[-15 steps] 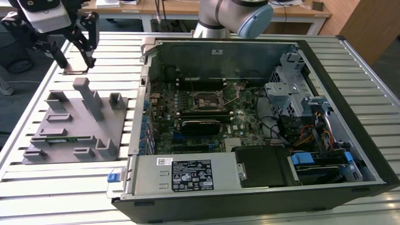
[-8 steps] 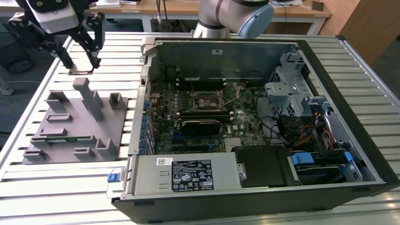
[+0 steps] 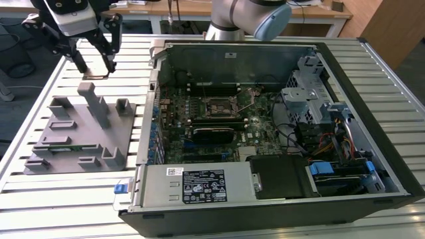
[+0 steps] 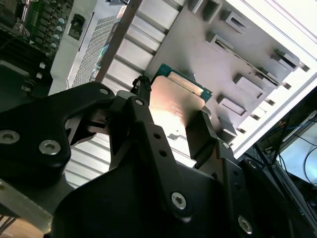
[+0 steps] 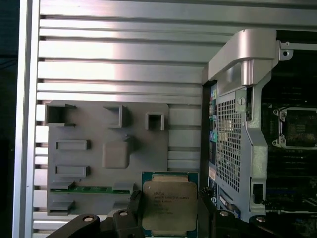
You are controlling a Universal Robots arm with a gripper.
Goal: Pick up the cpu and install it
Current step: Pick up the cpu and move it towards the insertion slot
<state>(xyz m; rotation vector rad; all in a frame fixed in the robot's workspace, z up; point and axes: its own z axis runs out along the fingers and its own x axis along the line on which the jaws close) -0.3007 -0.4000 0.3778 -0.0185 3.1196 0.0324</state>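
First wrist view: end effector (image 5: pixel 169 210) grips the cpu (image 5: pixel 169 196) by two edges — above the slatted worktop (image 5: pixel 124 64), at the exterior view's left of the computer case (image 5: pixel 237 59).

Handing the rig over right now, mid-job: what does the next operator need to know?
Pincer: shut on the cpu, gripping two opposite edges.
Position: over the slatted table, at the exterior view's left of the computer case.
Done: cpu is picked up.
Left: the socket on the motherboard looks empty; cpu not yet installed.
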